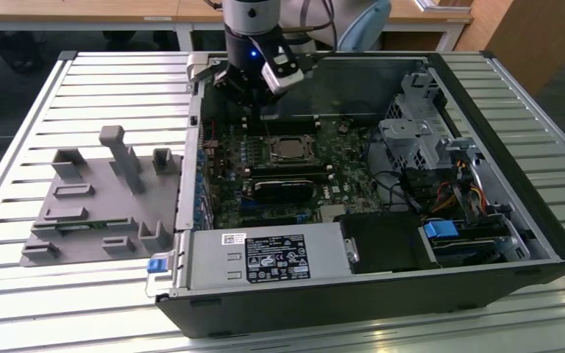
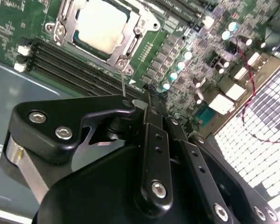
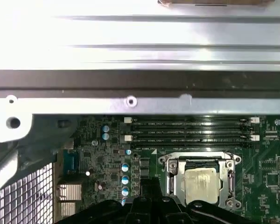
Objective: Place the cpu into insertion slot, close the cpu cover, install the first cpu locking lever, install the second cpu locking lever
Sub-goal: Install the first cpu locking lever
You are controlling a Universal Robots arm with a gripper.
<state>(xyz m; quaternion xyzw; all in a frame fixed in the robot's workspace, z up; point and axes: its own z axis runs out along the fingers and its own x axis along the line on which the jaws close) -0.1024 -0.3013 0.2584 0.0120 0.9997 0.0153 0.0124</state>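
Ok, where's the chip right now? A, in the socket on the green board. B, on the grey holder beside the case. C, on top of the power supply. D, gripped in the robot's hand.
A: in the first wrist view the chip lies in the socket on the green board, with the metal frame around its edges.

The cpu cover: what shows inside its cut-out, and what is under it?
The cpu, pale metal top up, lies inside the cut-out of the cpu cover in both wrist views. The insertion slot beneath is covered by chip and frame.
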